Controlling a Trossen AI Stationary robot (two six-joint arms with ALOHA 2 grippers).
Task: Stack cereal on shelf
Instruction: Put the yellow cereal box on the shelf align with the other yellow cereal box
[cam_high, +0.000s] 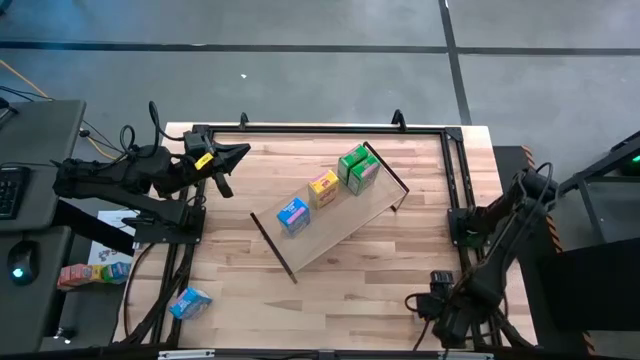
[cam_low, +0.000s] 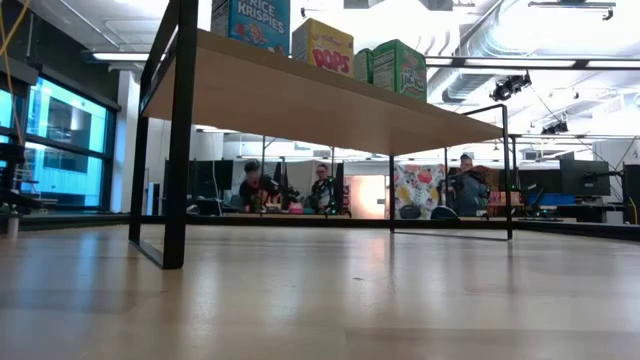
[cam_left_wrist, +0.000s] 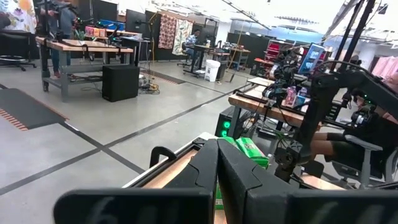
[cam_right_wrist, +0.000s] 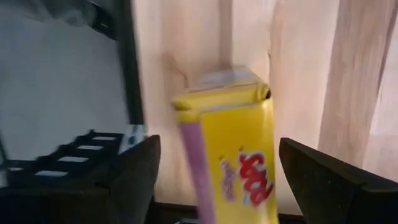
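The shelf (cam_high: 345, 228) stands slantwise mid-table on its dark end panels; the low view shows its underside (cam_low: 300, 100). On its board stand a blue box (cam_high: 293, 213), a yellow box (cam_high: 323, 187) and two green boxes (cam_high: 357, 168), seen also in the low view as the blue box (cam_low: 250, 22), yellow box (cam_low: 322, 45) and green boxes (cam_low: 400, 65). My right gripper (cam_high: 432, 303) is open at the table's near right corner. In its wrist view its fingers flank another yellow cereal box (cam_right_wrist: 239, 155) without touching it. My left gripper (cam_high: 243, 153) waits shut at the far left, also in its wrist view (cam_left_wrist: 217, 171).
A black rail frame (cam_high: 455, 180) borders the tabletop. A blue box (cam_high: 190, 301) lies by the near left corner, and more boxes (cam_high: 95, 272) sit off the table to the left. People (cam_low: 460, 190) sit in the room behind. Bare wood lies in front of the shelf.
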